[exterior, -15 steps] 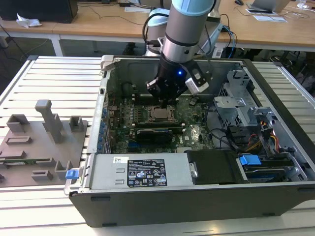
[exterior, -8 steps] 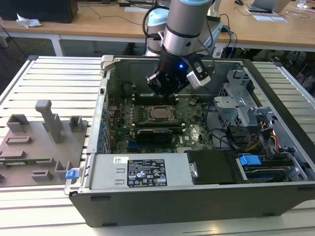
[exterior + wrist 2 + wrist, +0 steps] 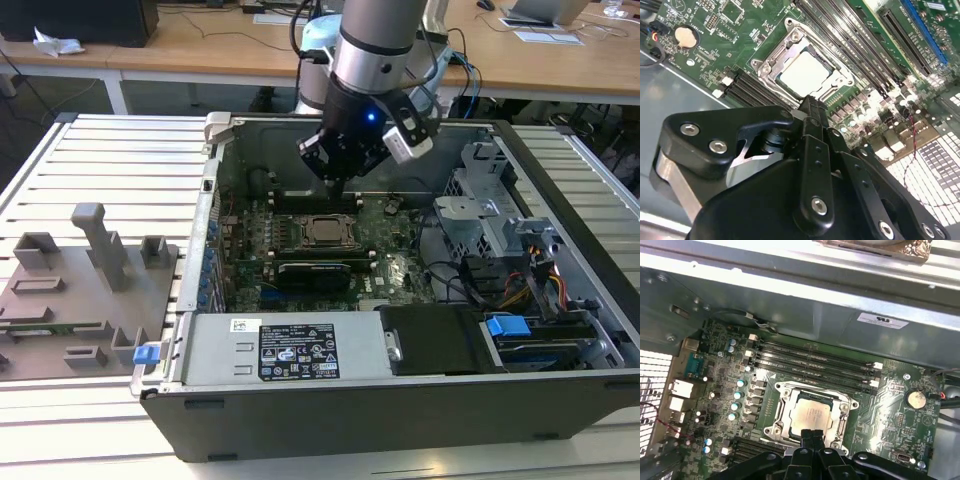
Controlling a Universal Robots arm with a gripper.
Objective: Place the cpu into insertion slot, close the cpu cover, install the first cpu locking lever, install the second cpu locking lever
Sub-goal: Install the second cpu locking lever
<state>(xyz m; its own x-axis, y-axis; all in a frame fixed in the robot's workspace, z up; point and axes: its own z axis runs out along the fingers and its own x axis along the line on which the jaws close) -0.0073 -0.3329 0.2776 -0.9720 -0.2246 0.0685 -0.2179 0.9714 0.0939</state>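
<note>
The cpu, a small silver-grey square, lies flat in the insertion slot on the green motherboard, which it hides. The cpu cover, a silvery frame with a square window, lies down around the chip. My gripper hangs just above the socket's edge. Its black fingers are pressed together and shut, with nothing between them. I cannot make out how the locking levers stand.
Long black memory slots run on both sides of the socket. A black graphics card sits in front of it, then the power supply. A drive cage and cables fill the exterior view's right. A grey fixture board lies outside the case.
</note>
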